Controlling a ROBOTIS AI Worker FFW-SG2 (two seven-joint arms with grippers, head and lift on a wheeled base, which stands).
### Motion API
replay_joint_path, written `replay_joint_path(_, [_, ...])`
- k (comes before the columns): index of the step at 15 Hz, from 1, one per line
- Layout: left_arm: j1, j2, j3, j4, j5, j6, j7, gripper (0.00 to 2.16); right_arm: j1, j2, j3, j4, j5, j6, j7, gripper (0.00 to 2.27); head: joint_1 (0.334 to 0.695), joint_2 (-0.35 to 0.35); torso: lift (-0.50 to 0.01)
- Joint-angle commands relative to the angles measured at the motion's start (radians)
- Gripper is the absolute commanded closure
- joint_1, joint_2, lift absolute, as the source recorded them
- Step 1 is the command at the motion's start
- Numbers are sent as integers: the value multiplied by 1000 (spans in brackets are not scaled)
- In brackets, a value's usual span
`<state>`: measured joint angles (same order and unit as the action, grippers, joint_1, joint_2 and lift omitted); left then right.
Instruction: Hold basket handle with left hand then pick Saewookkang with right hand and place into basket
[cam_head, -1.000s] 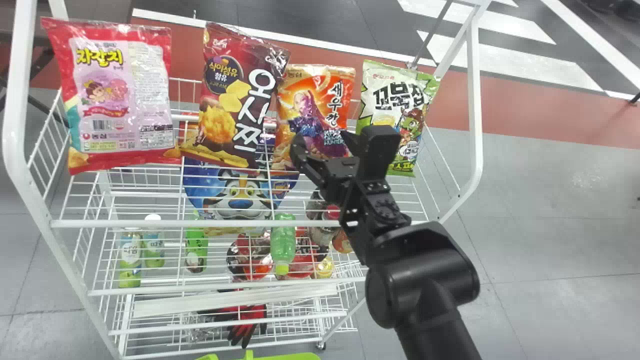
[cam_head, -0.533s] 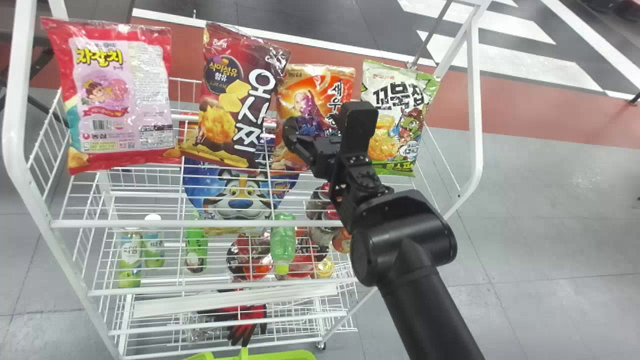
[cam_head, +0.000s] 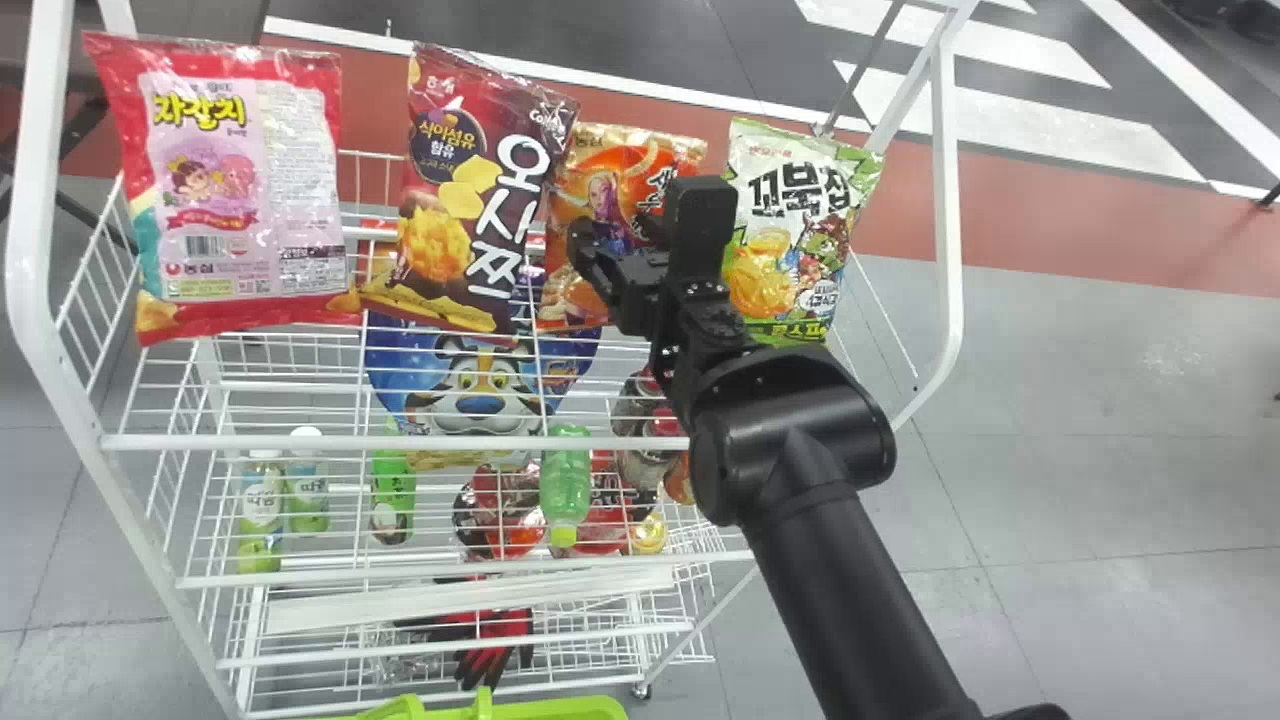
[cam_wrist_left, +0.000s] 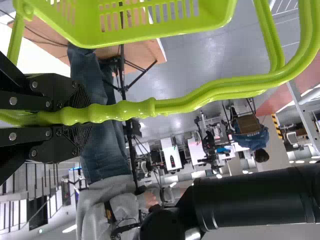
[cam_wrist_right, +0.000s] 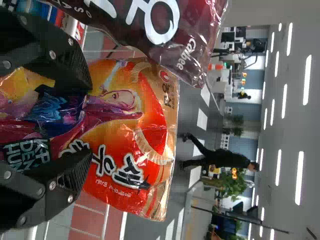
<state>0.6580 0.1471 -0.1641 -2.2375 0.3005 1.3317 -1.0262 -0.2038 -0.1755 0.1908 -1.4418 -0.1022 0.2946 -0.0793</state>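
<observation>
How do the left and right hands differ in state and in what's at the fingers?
- The left hand is shut; the right hand is open, its fingers spread wide.
- The left hand grips the green basket handle; the right hand has the orange Saewookkang bag at its fingers, ungripped. Can't tell if they touch it.

Shared: both have two black fingers, each pair at a task item.

Floor (cam_head: 1100, 400): we see grey tiles beside a red band (cam_head: 1050, 225).
Ceiling (cam_wrist_right: 315, 125): we see bright light strips (cam_wrist_right: 306, 80).
Furniture: we spot white desks (cam_wrist_left: 195, 152).
Greenery: a leafy plant (cam_wrist_right: 232, 185).
</observation>
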Motion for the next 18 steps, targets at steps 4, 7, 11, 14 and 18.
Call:
replay_joint_path(4, [-1, -4, 1, -1, 2, 2, 3, 1774, 47, -12, 13, -75, 2, -1, -71, 2216, 695, -350, -19])
replay_joint_path(7, [-1, -4, 1, -2, 2, 2, 5, 1774, 80, -22, 10, -141, -8, 12, -129, 2216, 695, -350, -19])
replay_joint_path(11, [-8, -3, -2, -5, 2, 2, 5, 1774, 132, -44, 1, -258, -39, 21, -160, 2216, 695, -350, -19])
replay_joint_path(14, [-9, -3, -2, -8, 2, 2, 3, 1774, 205, -70, -21, -434, -80, 119, -172, 2216, 695, -350, -19])
replay_joint_path(18, [-9, -4, -2, -13, 2, 2, 3, 1774, 348, -114, -67, -730, -139, 413, -185, 2216, 695, -350, -19])
